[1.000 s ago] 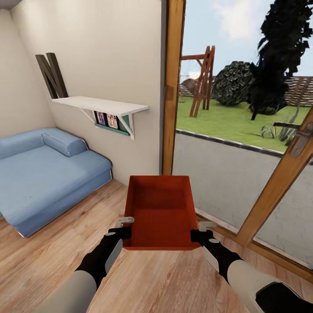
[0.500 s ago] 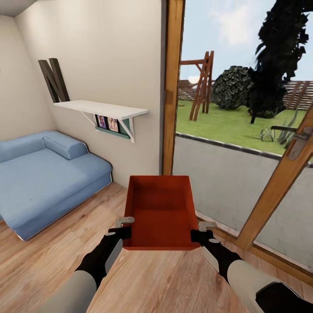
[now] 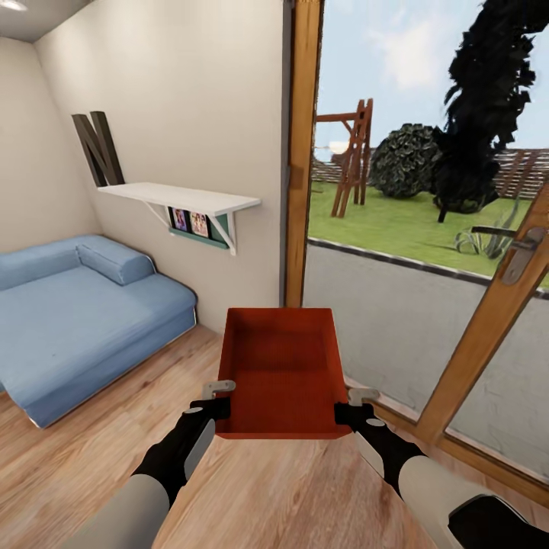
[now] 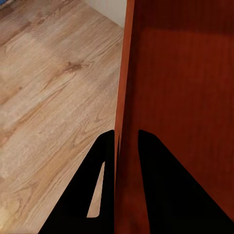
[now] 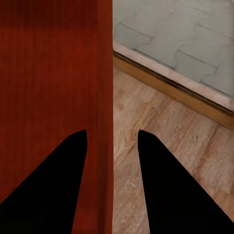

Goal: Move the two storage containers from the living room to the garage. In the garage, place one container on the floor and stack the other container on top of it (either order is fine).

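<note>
A red-orange rectangular plastic storage container (image 3: 280,374) hangs above the light wood plank floor (image 3: 91,450), near the wood-framed glass door (image 3: 427,305). The left gripper (image 3: 221,400) clamps its left wall, the right gripper (image 3: 352,404) its right wall.

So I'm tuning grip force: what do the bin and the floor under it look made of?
The bin looks like smooth red-orange plastic: thin plain walls, a faint ribbed texture inside, dull sheen. The floor looks like light wood planks, with visible grain, knots and seams; whether it is real wood or laminate is unclear.
</note>
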